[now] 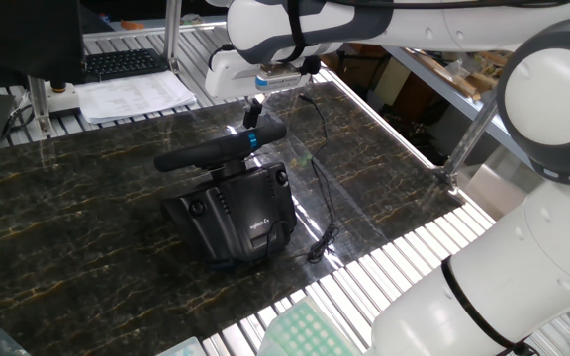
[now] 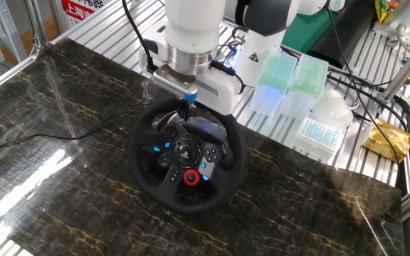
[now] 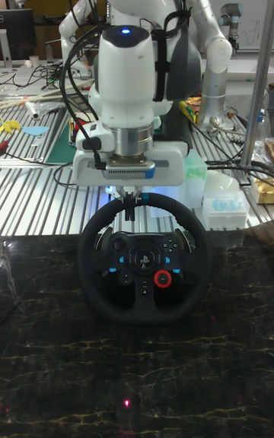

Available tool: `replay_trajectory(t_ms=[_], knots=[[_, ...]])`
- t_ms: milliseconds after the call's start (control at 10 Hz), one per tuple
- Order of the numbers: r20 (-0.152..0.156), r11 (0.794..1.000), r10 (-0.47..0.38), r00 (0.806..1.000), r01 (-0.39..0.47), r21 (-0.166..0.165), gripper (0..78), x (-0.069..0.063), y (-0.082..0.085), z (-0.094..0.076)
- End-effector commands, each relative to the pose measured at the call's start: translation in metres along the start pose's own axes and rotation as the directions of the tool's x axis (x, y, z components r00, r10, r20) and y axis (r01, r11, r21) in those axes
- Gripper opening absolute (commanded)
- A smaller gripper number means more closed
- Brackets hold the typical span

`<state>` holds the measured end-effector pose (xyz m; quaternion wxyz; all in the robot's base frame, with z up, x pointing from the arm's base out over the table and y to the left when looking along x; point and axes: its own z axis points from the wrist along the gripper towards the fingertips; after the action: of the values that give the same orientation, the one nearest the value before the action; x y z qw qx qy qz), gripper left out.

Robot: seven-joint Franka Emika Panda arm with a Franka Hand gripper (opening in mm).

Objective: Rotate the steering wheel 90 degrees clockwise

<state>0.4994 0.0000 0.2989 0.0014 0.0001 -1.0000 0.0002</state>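
The steering wheel (image 2: 138, 153) stands tilted on the dark marble table, with its blue stripe (image 3: 145, 197) at the top of the rim and its red button low on the hub. My gripper (image 2: 186, 110) hangs straight down over the rim's top. Its two fingers are closed together just left of the stripe (image 3: 132, 208), and their tips reach the rim. From the side, the rim (image 1: 196, 156) shows as a black bar with the gripper (image 1: 252, 117) right above it. Whether the fingertips press on the rim is hidden.
The wheel's boxy black base (image 1: 236, 213) sits behind the rim, and a thin black cable (image 1: 320, 198) trails from it toward the table edge. Clear plastic tip boxes (image 2: 280, 82) lie on the metal rails beyond the wheel. The same cable (image 2: 41, 139) crosses the table's left.
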Motion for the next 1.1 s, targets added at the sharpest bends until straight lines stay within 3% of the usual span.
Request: replay_trajectory(t_ms=[100,200,300,1100], knots=[[0.037,0.985,-0.055,0.998,0.060,-0.160,0.0,0.0000,0.0000,0.0000],[0.037,0.990,-0.077,0.996,0.080,-0.113,0.0,0.0000,0.0000,0.0000],[0.037,0.991,-0.085,0.996,0.088,-0.100,0.0,0.0000,0.0000,0.0000],[0.009,0.991,-0.087,0.996,0.087,-0.100,0.0,-0.0003,0.0003,0.0006]])
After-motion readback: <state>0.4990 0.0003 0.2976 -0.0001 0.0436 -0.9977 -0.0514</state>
